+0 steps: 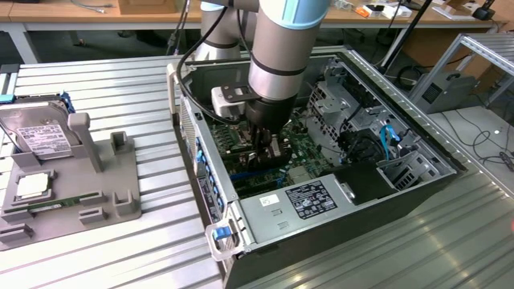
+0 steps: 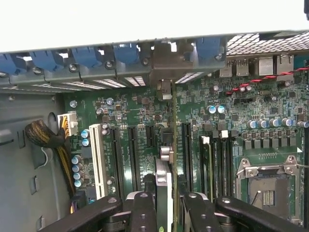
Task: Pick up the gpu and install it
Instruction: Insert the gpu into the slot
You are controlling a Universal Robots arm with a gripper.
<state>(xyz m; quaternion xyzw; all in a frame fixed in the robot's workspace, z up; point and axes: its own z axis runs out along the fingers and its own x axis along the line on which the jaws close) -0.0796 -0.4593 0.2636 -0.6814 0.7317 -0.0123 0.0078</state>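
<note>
Green motherboard (image 2: 140,116) under the gripper (image 1: 268,150), inside the open computer case (image 1: 418,180).

Seen edge-on from the wrist, the gpu (image 2: 166,166) stands upright, clamped between the black fingers (image 2: 144,212), its silvery bracket toward the blue slot latches (image 2: 126,52). At the exterior view's left, a hard drive (image 1: 32,129) rests on a grey tray (image 1: 120,198), well apart.

A green motherboard (image 2: 145,121), blue slot clips (image 2: 126,52), a white slot (image 2: 98,159) and black fingers (image 2: 145,212) were seen.
</note>
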